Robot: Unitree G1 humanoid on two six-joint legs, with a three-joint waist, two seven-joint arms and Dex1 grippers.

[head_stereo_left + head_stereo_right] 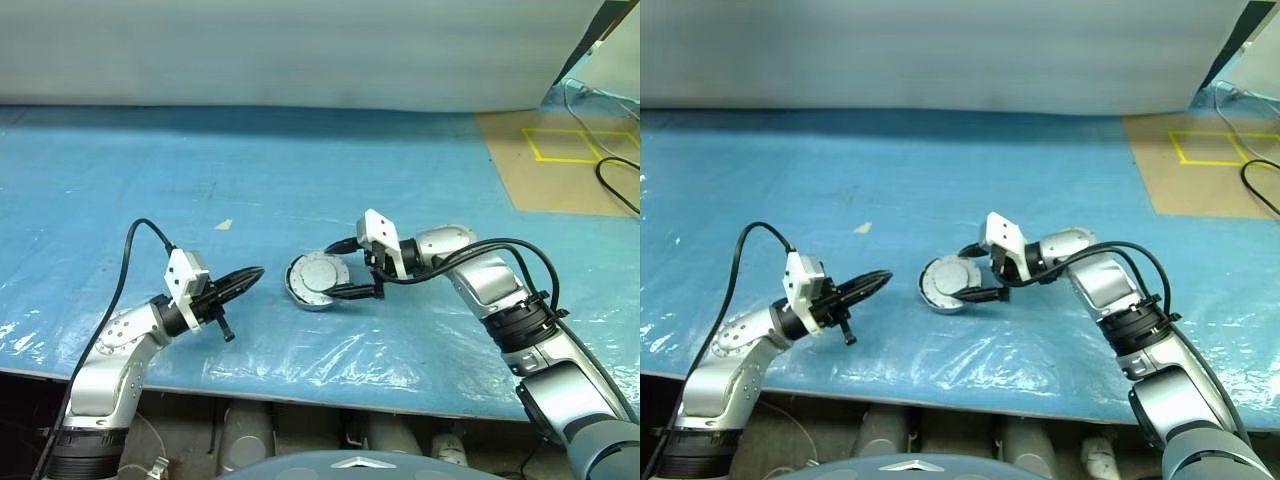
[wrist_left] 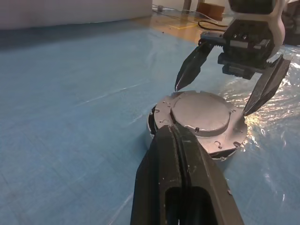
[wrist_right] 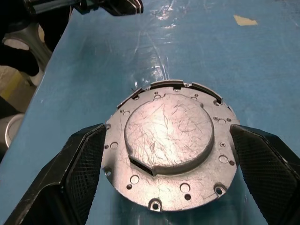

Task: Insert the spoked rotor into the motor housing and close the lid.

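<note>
The lid (image 1: pixel 316 273) lies plain silver-grey face up on the motor housing (image 2: pixel 153 125), whose dark side peeks out under it, at the middle of the blue mat. My right gripper (image 1: pixel 332 272) reaches in from the right and stands open, one finger on each side of the lid (image 3: pixel 168 136), neither pressing it. My left gripper (image 1: pixel 258 271) is shut and empty a short way to the left, pointing at the housing. The spoked rotor is hidden.
A small tan scrap (image 1: pixel 224 224) lies on the mat behind the left arm. A brown board with a yellow taped square (image 1: pixel 575 145) and black cables (image 1: pixel 618 185) sits at the back right. Crinkled clear film (image 1: pixel 330 355) covers the mat near the table's front edge.
</note>
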